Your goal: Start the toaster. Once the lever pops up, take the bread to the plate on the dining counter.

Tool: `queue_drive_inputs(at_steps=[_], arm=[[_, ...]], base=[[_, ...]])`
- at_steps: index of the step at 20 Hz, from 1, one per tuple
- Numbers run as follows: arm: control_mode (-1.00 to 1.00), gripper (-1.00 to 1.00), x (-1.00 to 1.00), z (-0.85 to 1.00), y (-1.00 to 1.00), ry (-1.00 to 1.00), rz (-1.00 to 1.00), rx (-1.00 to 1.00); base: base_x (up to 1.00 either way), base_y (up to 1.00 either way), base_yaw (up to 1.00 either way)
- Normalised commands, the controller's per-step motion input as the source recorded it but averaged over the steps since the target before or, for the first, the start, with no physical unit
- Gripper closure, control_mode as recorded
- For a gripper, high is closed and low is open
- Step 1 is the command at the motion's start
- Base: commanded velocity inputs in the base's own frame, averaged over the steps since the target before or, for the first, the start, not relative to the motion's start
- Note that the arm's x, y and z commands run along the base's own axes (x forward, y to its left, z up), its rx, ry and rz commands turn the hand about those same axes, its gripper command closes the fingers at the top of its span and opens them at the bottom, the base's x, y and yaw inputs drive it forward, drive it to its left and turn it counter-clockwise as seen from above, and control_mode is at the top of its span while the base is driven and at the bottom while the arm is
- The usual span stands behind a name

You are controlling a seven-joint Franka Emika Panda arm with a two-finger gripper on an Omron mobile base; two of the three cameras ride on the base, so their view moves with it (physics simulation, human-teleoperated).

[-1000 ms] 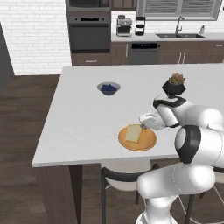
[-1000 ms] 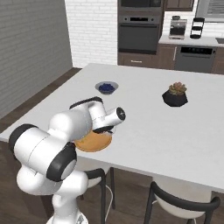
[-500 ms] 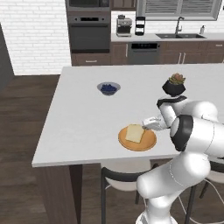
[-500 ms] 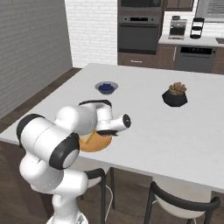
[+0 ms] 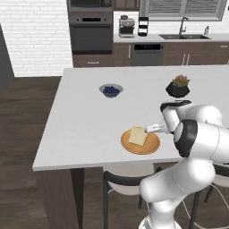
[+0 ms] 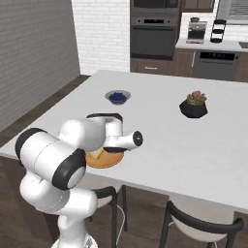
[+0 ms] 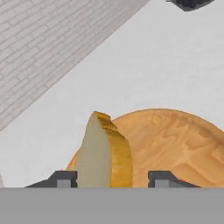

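The arm folds low over the white surface (image 5: 85, 120), claw (image 7: 113, 178) beside the plate (image 5: 152, 145). Claw fingers stand apart, the bread (image 5: 138, 136) still between them. The pale tan slice rests on the orange plate.

A small blue bowl (image 5: 110, 91) sits toward the counter's far-left corner; a potted succulent (image 5: 178, 86) stands well apart, rightward.
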Motion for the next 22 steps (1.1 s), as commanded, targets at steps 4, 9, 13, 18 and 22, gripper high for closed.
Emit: queue_drive_inputs(at_steps=[4, 9, 13, 18, 22], arm=[[-1.0, -1.0, 0.0, 0.0, -0.16, -0.02, 0.0, -0.06], [-1.0, -1.0, 0.0, 0.18, -0.38, 0.02, 0.0, -0.05], [-1.0, -1.0, 0.0, 0.43, -0.37, 0.1, 0.0, -0.05], [-1.0, -1.0, -0.43, 0.58, 0.36, 0.03, -0.01, -0.13], [-1.0, -1.0, -1.0, 0.36, 0.53, -0.13, -0.2, -0.3]], base=[[0.0, 0.0, 0.0], [0.0, 0.0, 0.0], [0.0, 0.0, 0.0], [0.0, 0.0, 0.0], [0.0, 0.0, 0.0]])
